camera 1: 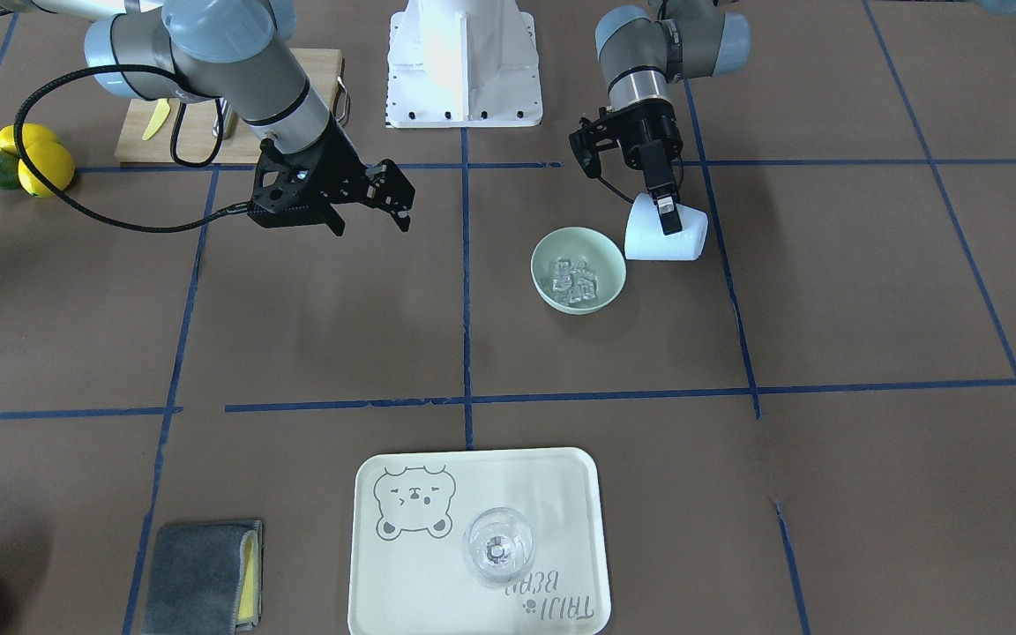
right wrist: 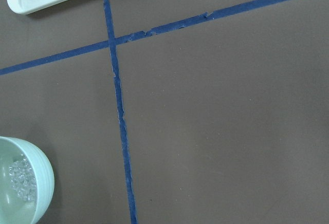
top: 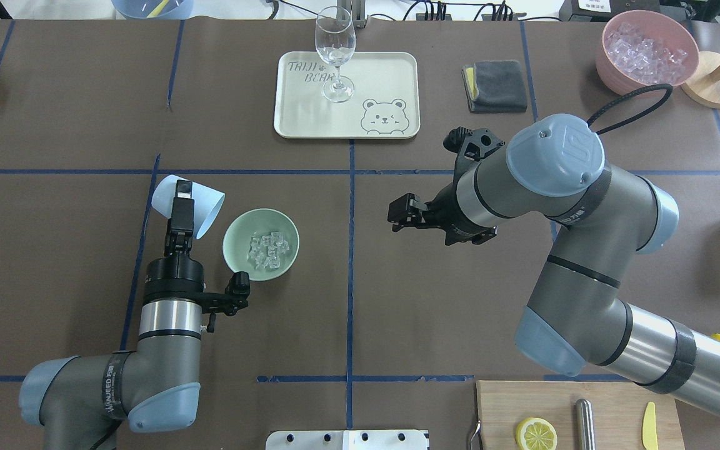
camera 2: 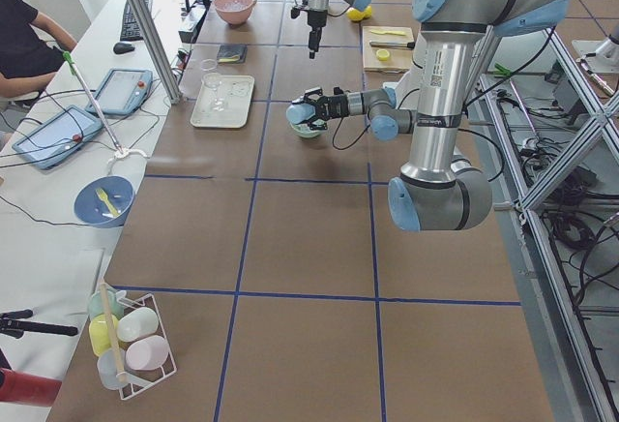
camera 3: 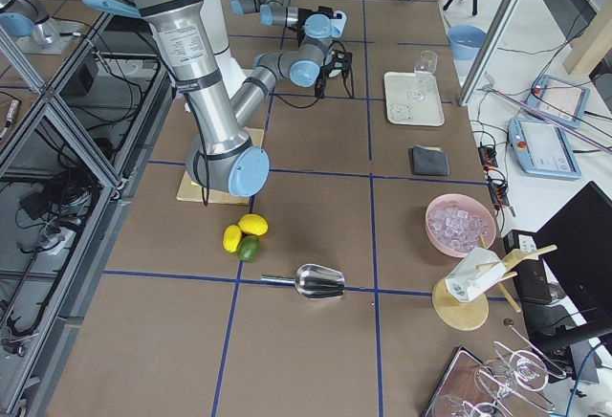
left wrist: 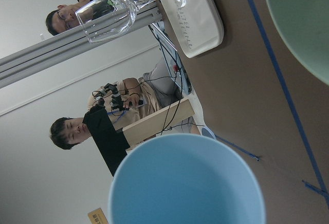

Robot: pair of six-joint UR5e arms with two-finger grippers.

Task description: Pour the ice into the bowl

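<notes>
- The brown desk (top: 54, 262), gridded in blue tape, carries everything I am watching.
- The right arm (top: 560, 187) hangs above the middle of the desk. The right jaws are spread wide with nothing between them.
- The left arm (top: 166, 325) reaches forward, and the left jaws are clamped on the pale blue cup (top: 210, 209). The cup is tipped onto its side, mouth turned toward the bowl.
- The mint-green bowl (top: 235, 240) stands on the desk just beside the cup.
- The ice (top: 266, 247), a small heap of clear cubes, lies in the bottom of the bowl.
</notes>
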